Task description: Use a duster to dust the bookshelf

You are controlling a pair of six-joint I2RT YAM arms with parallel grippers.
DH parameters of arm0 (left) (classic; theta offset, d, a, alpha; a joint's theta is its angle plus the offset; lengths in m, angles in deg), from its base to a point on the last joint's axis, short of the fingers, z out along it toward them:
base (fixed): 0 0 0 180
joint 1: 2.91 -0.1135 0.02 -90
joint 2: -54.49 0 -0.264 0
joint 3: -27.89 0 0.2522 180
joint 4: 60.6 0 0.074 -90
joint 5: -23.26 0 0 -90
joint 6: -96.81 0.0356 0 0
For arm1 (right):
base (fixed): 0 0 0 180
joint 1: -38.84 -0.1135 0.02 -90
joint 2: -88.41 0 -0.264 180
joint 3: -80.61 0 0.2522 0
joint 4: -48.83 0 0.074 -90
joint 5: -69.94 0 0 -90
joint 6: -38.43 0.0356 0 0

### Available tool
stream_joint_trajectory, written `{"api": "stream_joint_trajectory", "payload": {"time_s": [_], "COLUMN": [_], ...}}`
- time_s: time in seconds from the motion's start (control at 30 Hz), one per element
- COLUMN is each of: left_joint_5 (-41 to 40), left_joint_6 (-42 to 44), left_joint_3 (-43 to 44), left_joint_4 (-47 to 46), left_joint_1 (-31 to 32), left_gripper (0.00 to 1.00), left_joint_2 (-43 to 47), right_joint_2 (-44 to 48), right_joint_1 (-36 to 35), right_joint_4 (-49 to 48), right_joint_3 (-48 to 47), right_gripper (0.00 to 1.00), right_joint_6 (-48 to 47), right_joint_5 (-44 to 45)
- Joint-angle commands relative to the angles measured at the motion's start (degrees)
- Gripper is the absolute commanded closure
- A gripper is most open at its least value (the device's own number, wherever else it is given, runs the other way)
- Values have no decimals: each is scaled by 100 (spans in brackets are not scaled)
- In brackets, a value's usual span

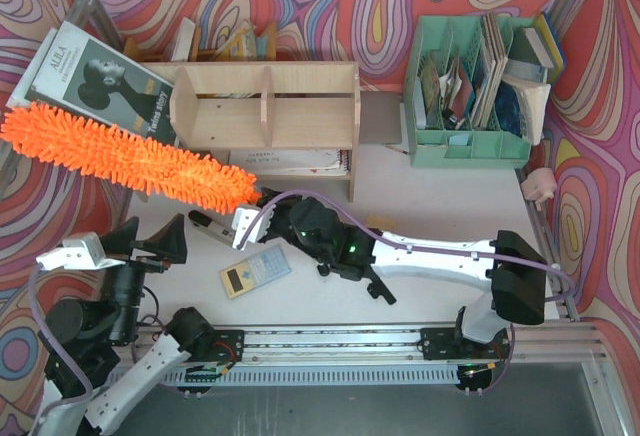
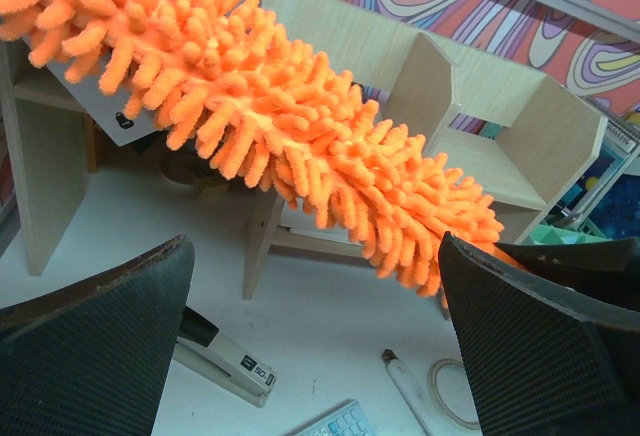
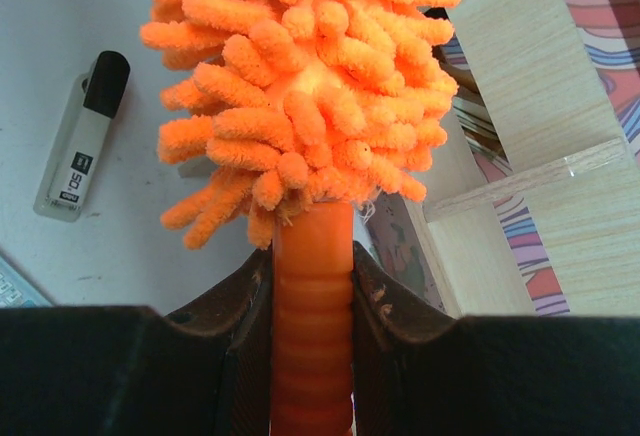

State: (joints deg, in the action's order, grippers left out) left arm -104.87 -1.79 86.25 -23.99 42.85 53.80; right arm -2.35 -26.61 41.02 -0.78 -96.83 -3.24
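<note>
Finds the right tool [image 3: 312, 266] clamped on the duster [image 1: 120, 154], with both fingers [image 3: 245, 301] pressed against the ribbed orange handle [image 3: 312, 356] just below the shaggy head [image 3: 300, 106]. Traces the head from that grip toward the upper left in the overhead view, held clear of the table [image 1: 430, 216] and slanting across the left end of the bookshelf [image 1: 265, 84]. Locates the far tip beyond the shelf's left side, over a black-and-white magazine [image 1: 90, 74] propped there. Sees, through the left wrist camera, the chenille strands crossing in front of the left compartment and near an upright divider [image 2: 425, 86]. Cannot confirm contact between strands and plywood. Records the bookshelf at the back of the table, wide and low, with one upright divider marking two compartments and books behind and beneath. Notes the left tool [image 2: 315, 356] spread wide apart and holding nothing, high at the near left, on the near side of the head and apart from it. Marks a stapler [image 1: 222, 228] flat on the table just beside the right tool, and a calculator [image 1: 255, 271] nearer the front edge. Marks also a pen [image 2: 405, 386] lying close to the calculator. Places a mint-green file organiser [image 1: 470, 146] at the back right, packed with books and well apart from the duster.
</note>
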Motion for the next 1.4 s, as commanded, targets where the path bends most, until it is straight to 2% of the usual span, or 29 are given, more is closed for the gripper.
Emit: {"api": "stream_joint_trajectory", "payload": {"time_s": [0.0,0.27,0.5,0.8,1.13,1.37], "left_joint_5": [671,401,-296,-166,-247,-307], "left_joint_6": [-35,-179,-296,-521,-586,-602], "left_joint_3": [-39,-92,-86,-189,-203,-236], "left_joint_4": [-188,-199,-110,-193,-168,-183], "left_joint_1": [-255,-898,-1158,-1799,-1959,-1978], "left_gripper": [2,2,2,2,2,2], "left_joint_2": [37,42,38,42,42,39], "right_joint_2": [-67,-99,90,373,131,155], "right_joint_1": [214,374,383,377,351,355], "right_joint_4": [-302,-166,-116,-97,11,-123], "right_joint_3": [-356,-207,182,322,-636,-156], "right_gripper": [100,100,100,100,100,100], "right_joint_6": [18,-198,-311,-297,-387,-304], "right_joint_5": [-143,14,318,391,70,234]}}
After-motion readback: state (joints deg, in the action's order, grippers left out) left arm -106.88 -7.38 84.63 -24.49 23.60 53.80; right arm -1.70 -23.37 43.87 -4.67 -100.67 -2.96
